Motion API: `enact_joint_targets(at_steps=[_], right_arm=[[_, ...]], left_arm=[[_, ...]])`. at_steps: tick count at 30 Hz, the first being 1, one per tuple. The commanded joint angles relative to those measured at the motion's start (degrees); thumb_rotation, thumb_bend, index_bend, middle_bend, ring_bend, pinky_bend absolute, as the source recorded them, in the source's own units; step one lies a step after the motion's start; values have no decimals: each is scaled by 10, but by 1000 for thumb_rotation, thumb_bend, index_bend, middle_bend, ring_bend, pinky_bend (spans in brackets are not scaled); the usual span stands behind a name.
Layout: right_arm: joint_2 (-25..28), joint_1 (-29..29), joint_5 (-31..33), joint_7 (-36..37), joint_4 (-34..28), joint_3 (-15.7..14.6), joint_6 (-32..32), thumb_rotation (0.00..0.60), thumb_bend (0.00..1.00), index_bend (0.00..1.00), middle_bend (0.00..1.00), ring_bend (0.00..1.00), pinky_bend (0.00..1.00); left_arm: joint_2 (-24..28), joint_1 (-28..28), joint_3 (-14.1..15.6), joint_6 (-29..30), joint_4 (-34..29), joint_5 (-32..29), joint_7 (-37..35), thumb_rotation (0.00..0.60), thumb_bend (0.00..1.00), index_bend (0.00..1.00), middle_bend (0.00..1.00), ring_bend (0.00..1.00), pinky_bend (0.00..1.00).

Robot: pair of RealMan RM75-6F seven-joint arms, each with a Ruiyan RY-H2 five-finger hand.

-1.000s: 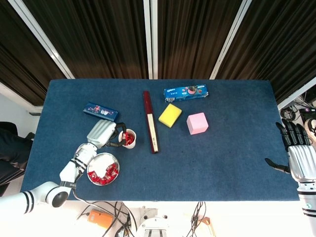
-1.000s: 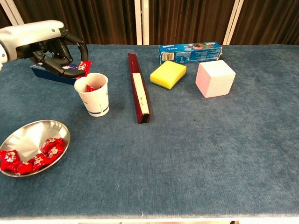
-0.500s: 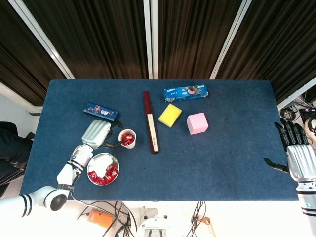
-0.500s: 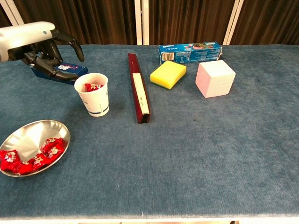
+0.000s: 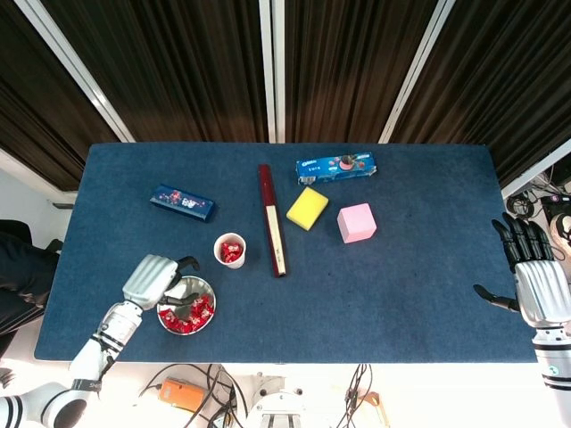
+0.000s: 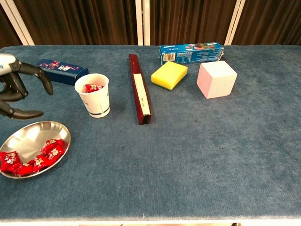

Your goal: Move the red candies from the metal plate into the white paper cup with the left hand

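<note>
The white paper cup stands upright left of centre with red candies inside. The metal plate lies near the front left edge and holds several red candies. My left hand hovers over the plate's left side, fingers spread and holding nothing. My right hand hovers open at the table's far right edge, seen only in the head view.
A dark red long box lies right of the cup. To the right of it sit a yellow sponge, a pink cube and a blue biscuit box. A small blue packet lies at back left.
My left hand released a candy into the cup, then drew back toward the front left and now hangs over the plate. The right hand stayed put.
</note>
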Motion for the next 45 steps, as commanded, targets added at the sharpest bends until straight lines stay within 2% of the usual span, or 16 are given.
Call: enact_joint_targets(at_steps=[1, 10, 15, 20, 34, 45], right_arm=[[0, 1, -1, -2, -2, -1, -1, 600, 164, 0, 64, 0, 17], [1, -1, -1, -7, -6, -3, 0, 600, 165, 0, 64, 0, 17], [2, -2, -1, -7, -7, -3, 1, 600, 164, 0, 64, 0, 17], [4, -4, 0, -8, -8, -3, 4, 600, 165, 0, 64, 0, 17], [2, -2, 1, -11, -8, -3, -1, 600, 164, 0, 64, 0, 19], [1, -1, 2, -13, -9, -4, -3, 600, 165, 0, 64, 0, 19]], left_arm=[[-12, 2, 11, -11, 5, 12, 1, 523, 176, 406, 965, 863, 744], [-40, -9, 24, -43, 15, 34, 8, 525, 176, 406, 965, 863, 744], [-61, -16, 18, -64, 31, 20, 14, 525, 176, 406, 965, 863, 744], [-72, -14, 18, -69, 43, 1, 51, 524, 176, 406, 966, 863, 744], [-73, 0, 23, -62, 50, -22, 94, 523, 178, 430, 965, 863, 744], [-67, 8, 24, -60, 54, -30, 101, 522, 178, 434, 966, 863, 744]])
